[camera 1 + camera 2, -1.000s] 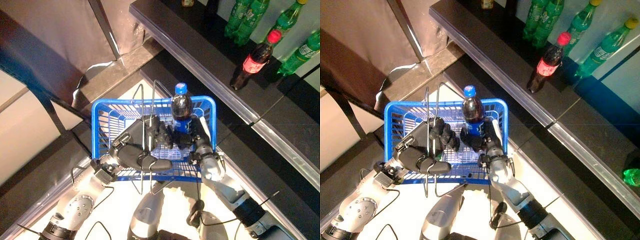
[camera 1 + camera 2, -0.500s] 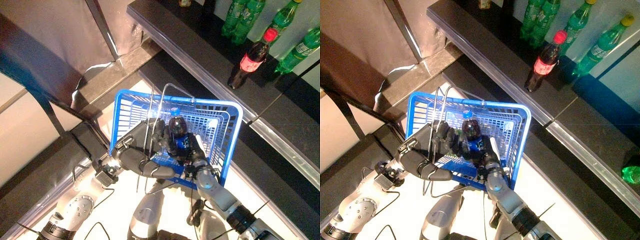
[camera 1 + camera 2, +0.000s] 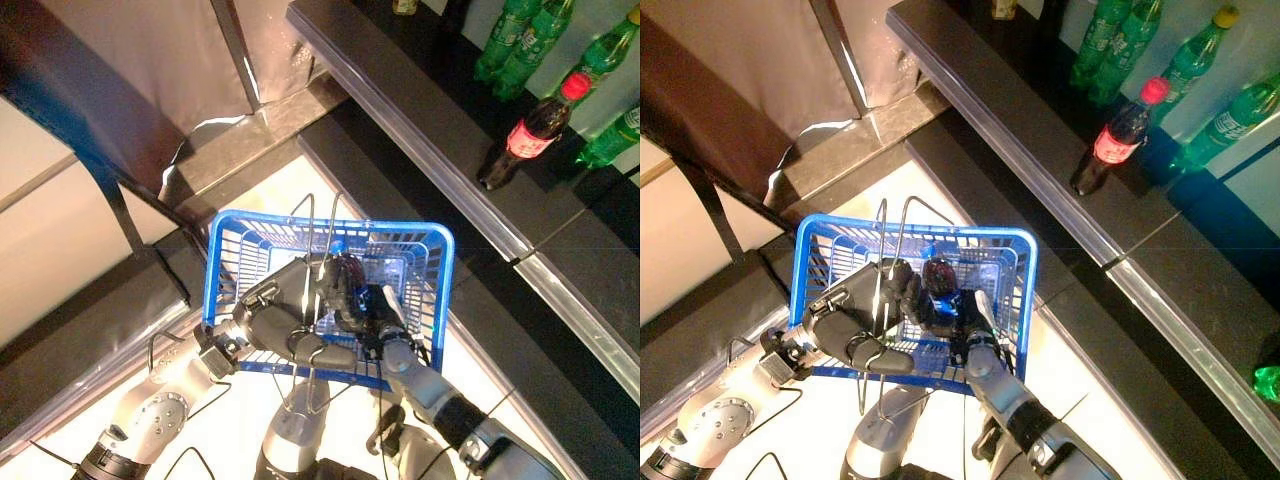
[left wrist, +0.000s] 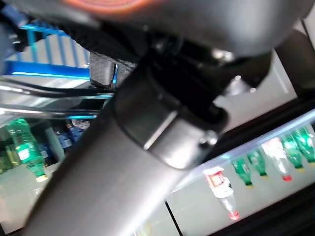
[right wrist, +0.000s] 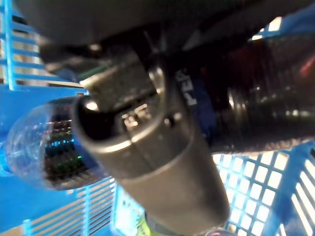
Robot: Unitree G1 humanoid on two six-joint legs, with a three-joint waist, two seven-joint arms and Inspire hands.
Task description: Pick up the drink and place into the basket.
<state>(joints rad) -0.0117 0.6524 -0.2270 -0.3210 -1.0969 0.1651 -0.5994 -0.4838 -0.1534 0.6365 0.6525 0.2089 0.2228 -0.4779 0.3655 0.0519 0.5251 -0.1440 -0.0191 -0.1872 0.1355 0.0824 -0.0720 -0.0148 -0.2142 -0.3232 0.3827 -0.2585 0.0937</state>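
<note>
Surface: we are looking down on a pale floor point(image 3: 250, 195) beside a long dark counter point(image 3: 420, 110) with a shiny metal edge running diagonally across the upper right.
Room: a brown curtain point(image 3: 150, 50) is hanging at the upper left, with a dark slanted bar point(image 3: 110, 190) in front of it.
Shelf bottles: we are seeing green bottles point(image 3: 525, 45) standing at the back of the counter and a dark cola bottle point(image 3: 520, 140) with a red cap and red label standing on it, well apart from the basket.
Basket: a blue wire basket point(image 3: 430, 270) with metal handles is hanging in front of us, above the floor.
Left hand: our left hand point(image 3: 285, 320) is curling its fingers round the basket's metal handles and is carrying it.
Drink: the drink point(image 3: 940, 285), a dark bottle with a blue cap and blue label, is sitting low inside the basket, tilted.
Right hand: our right hand point(image 3: 385, 325) is reaching inside the basket and wrapping its fingers round the drink; the right wrist view is showing the grip closely.
Writing: we are leaving the label lettering unread.
</note>
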